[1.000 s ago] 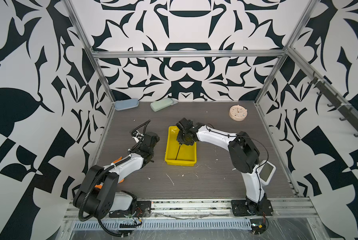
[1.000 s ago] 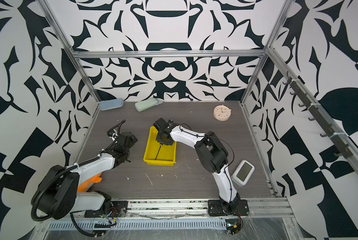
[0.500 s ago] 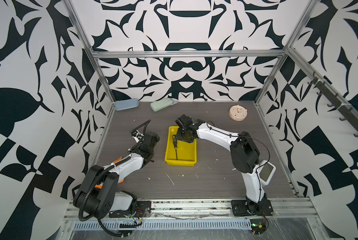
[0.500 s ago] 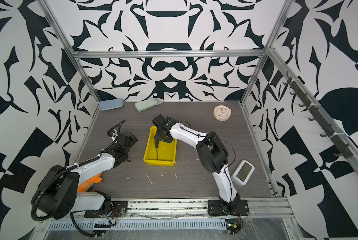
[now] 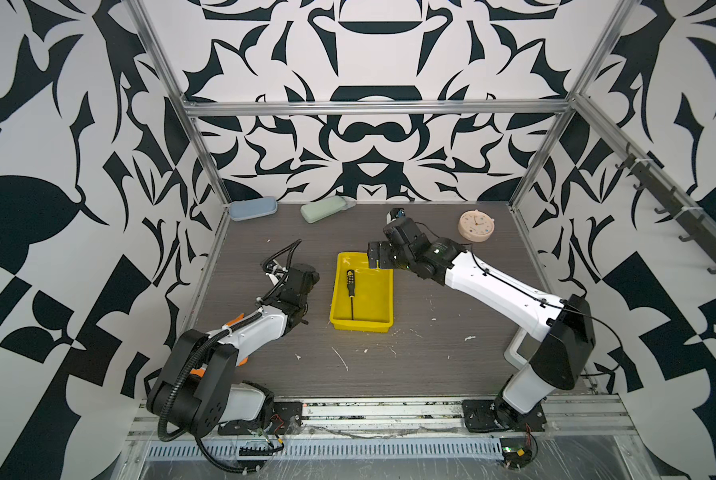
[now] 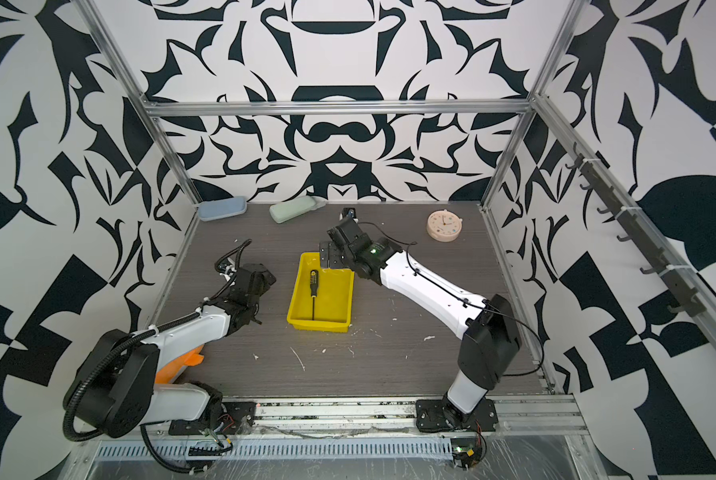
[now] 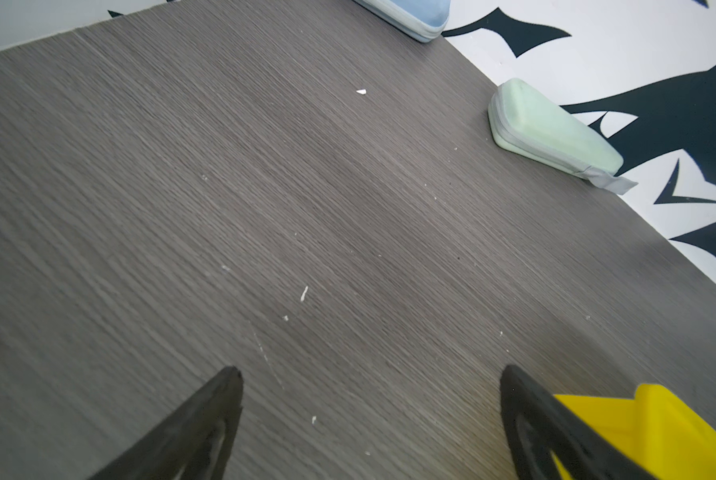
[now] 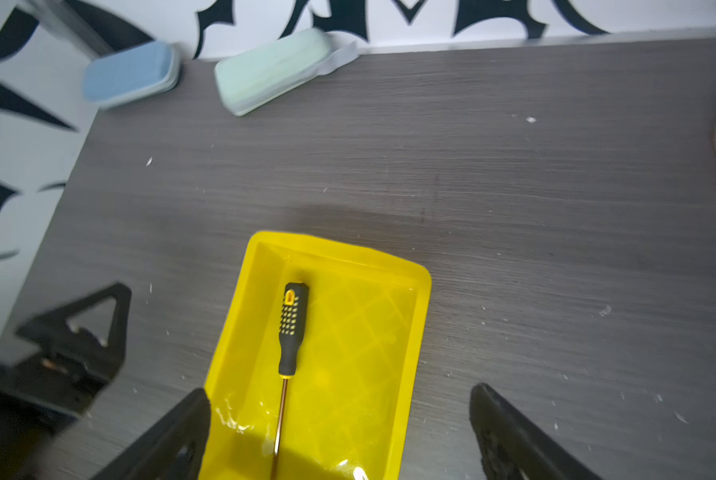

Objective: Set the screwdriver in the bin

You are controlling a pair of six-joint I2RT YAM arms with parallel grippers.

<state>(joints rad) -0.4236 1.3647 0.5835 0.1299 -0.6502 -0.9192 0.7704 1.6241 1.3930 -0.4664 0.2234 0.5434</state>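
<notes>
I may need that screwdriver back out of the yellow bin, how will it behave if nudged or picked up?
The screwdriver looks rigid, with a thin metal shaft, so probably no flex. Its dotted handle looks round, so it likely grips well but could roll. Lying flat in the bin, it may skid on the glossy plastic.

The bin [image 8: 360,353] is showing bright yellow, the screwdriver [image 8: 291,328] is wearing a black handle with yellow dots, the tabletop [image 8: 514,187] is showing grey woodgrain, the walls [image 5: 360,137] are carrying black-and-white shapes.
</notes>
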